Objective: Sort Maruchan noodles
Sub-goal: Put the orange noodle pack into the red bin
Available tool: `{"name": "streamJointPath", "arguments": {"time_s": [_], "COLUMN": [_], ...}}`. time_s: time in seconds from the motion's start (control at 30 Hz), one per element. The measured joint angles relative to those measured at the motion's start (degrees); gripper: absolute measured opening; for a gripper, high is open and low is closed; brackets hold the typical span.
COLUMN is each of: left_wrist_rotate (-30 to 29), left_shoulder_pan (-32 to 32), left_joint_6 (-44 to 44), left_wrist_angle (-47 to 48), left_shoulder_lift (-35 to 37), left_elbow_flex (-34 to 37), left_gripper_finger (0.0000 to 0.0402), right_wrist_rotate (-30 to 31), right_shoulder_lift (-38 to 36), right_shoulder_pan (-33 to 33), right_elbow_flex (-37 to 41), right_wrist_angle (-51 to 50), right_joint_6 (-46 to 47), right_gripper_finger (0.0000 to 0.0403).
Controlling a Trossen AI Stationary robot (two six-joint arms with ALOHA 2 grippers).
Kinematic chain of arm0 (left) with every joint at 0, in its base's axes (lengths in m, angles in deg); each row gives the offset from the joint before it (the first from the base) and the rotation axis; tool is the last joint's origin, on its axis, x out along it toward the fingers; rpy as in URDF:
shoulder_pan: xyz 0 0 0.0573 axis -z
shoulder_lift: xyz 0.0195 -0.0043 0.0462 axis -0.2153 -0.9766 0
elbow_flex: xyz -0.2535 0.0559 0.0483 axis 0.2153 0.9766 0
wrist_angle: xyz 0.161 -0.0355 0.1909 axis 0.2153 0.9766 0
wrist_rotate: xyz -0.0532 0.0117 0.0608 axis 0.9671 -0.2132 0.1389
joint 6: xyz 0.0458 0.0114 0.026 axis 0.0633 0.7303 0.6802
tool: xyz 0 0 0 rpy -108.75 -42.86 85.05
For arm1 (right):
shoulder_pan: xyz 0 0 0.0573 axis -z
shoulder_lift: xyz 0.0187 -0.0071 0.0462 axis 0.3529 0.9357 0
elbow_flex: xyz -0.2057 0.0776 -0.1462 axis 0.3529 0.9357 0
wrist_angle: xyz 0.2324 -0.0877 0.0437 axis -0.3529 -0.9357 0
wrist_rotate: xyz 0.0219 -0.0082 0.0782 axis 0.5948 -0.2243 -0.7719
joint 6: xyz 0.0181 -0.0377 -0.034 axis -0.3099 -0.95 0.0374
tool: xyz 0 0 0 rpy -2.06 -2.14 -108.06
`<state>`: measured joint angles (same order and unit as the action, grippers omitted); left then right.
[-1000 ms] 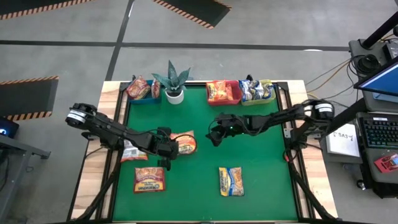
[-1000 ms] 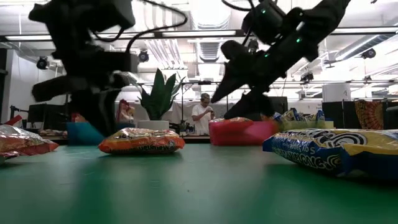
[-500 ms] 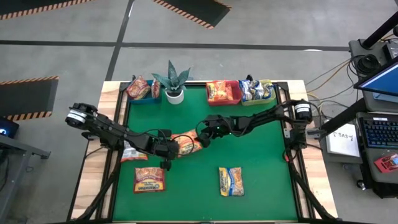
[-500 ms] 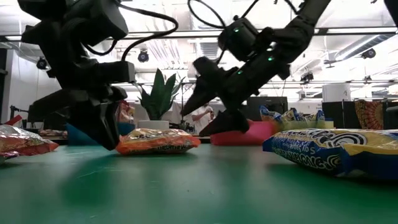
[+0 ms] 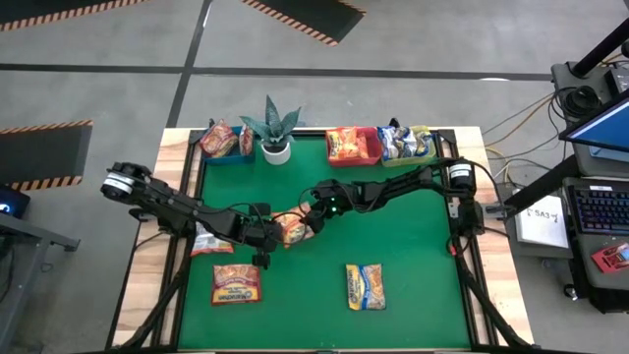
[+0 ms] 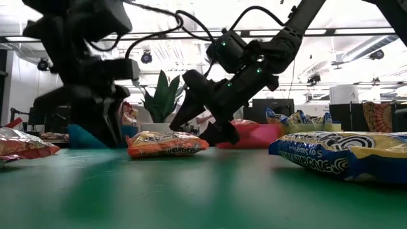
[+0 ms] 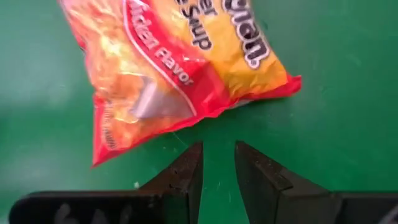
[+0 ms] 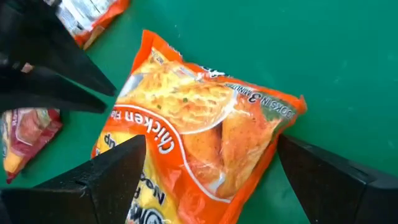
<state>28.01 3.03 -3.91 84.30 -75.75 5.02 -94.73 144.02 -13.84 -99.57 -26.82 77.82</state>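
An orange Maruchan packet (image 5: pixel 293 229) (image 6: pixel 166 144) lies flat on the green mat between my two grippers. My left gripper (image 5: pixel 267 236) (image 7: pixel 217 149) is low at the packet's left end (image 7: pixel 180 62), with only a narrow gap between its fingers and green mat showing between fingertips and packet. My right gripper (image 5: pixel 313 218) (image 8: pixel 210 142) is wide open over the packet's right end (image 8: pixel 199 143), slanting down, one finger on either side. I see no touch. A maroon packet (image 5: pixel 237 284) and a blue-and-yellow packet (image 5: pixel 365 286) lie flat nearer the near edge.
Another packet (image 5: pixel 208 239) lies at the mat's left edge under the left arm. Along the far edge stand a blue bin (image 5: pixel 224 143), a potted plant (image 5: pixel 274 128), a red bin (image 5: pixel 353 146) and a yellow-green bin (image 5: pixel 408 144), all three bins holding packets. Bare mat lies right of centre.
My right gripper has travelled toward the table's left and down, from open mat to the orange packet's right end, opening wider. My left gripper has stayed about where it was, at the packet's left end. The packet has slid a little toward the table's right.
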Motion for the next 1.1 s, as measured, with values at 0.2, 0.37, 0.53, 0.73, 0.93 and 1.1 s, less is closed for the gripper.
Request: {"name": "streamJointPath", "arguments": {"time_s": [0.2, 0.37, 0.53, 0.73, 0.93, 1.1], "left_wrist_rotate": [0.1, 0.1, -0.2, -1.0, -0.4, -0.3], "left_shoulder_pan": [-0.4, -1.4, -2.2, -2.3, -2.4, -2.4], "left_joint_6": [4.7, 6.3, 2.6, 1.0, 1.0, 0.5], "left_wrist_angle": [-7.1, -13.8, -14.9, -17.9, -22.9, -23.8], "left_shoulder_lift": [2.0, -0.3, -0.7, -0.8, -0.8, -0.9], "left_elbow_flex": [-0.7, 2.3, 5.1, 7.6, 9.2, 9.3], "left_gripper_finger": [0.0075, 0.0075, 0.0075, 0.0075, 0.0075, 0.0075], "right_wrist_rotate": [-2.1, -2.5, -4.4, -6.1, -5.7, -4.9], "right_shoulder_lift": [1.2, 1.2, 1.1, 1.1, 1.1, 1.1], "right_shoulder_pan": [0.1, 0.0, -0.1, -0.3, -0.3, -0.3], "right_elbow_flex": [-0.3, 0.0, 0.1, 0.1, 0.1, 0.1], "right_wrist_angle": [0.7, 0.9, 1.3, 4.8, 7.0, 7.0], "right_joint_6": [-0.4, -0.4, -0.4, 0.2, 3.4, 5.0], "right_gripper_finger": [0.0352, 0.0352, 0.0352, 0.0352, 0.0339, 0.0308]}}
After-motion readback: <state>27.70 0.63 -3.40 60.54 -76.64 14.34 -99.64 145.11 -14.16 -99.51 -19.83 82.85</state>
